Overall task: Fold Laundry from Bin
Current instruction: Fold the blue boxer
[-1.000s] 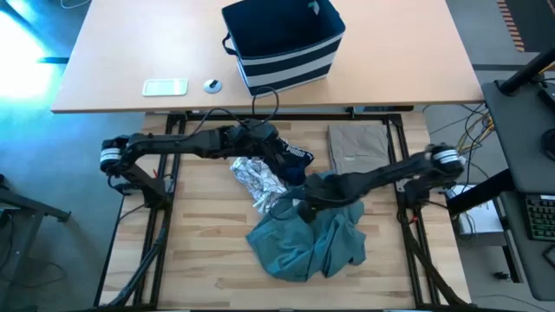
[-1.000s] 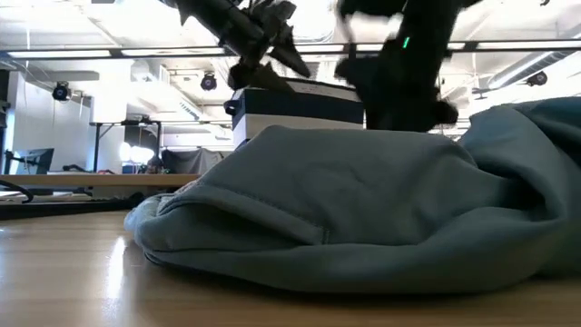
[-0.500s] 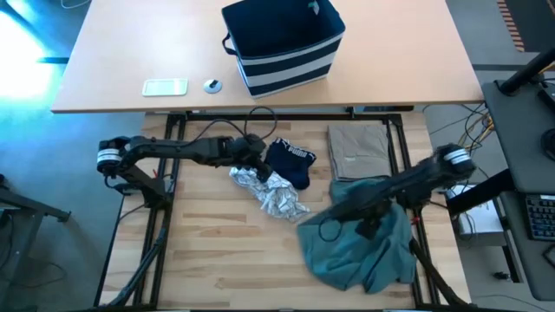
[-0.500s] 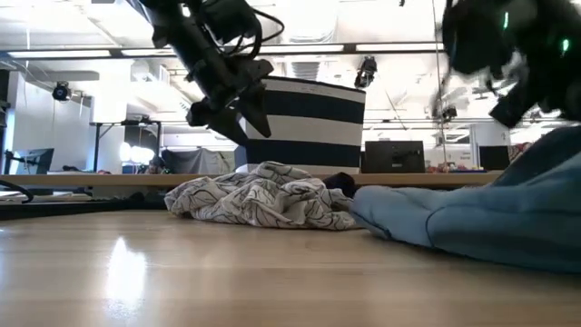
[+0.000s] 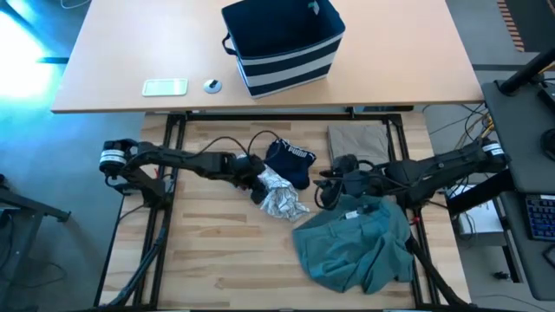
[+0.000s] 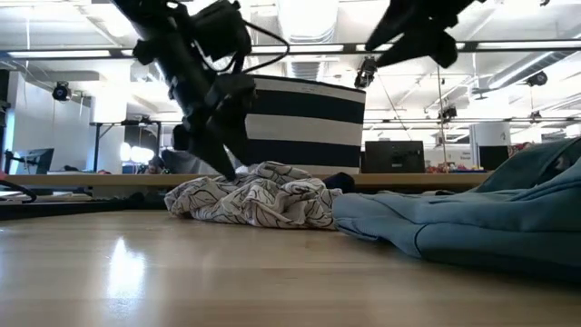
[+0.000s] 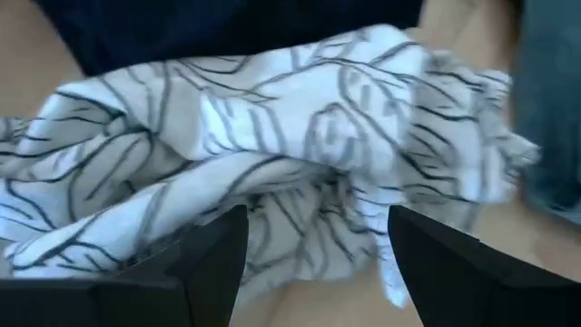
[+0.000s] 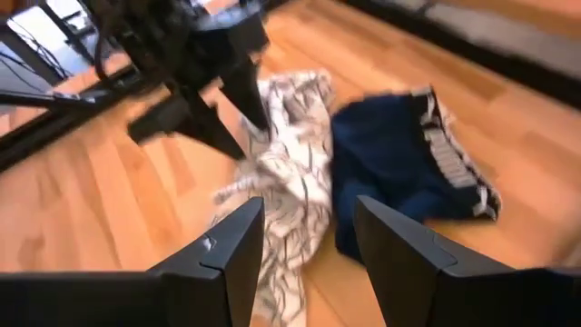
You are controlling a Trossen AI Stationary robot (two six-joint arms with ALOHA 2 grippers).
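Teal garment (image 5: 355, 247): lies crumpled in a loose heap on the near right of the wooden surface (image 5: 208, 260), released, its edges folded under; not yet spread flat.

Patterned garment (image 5: 277, 196): grey-white with dark leaf lines, bunched in a small mound at mid-surface, just beside the teal heap and touching the navy piece behind it.

Left gripper (image 5: 257, 186): down at the patterned garment's left edge, fingers (image 7: 213, 263) spread wide with the cloth between them, nothing clamped yet.

Right gripper (image 5: 328, 191): raised above the surface between the teal heap and the navy garment, fingers (image 8: 231, 250) partly apart and empty.

Navy garment (image 5: 290, 161): dark with white print along the band, lying rumpled behind the patterned one.

Tan garment (image 5: 358, 143): lies flat and squared at the far right of the surface, apparently folded.

Bin (image 5: 284, 45): navy with white stripes, upright on the farther desk (image 5: 113, 52), well apart from the clothes; it looks empty from above.

Risk: closing on this mound could catch several layers, or snag the navy piece, so the garment would lift as a wad rather than open out.

Second risk: the two arms work close together over mid-surface and could crowd each other.
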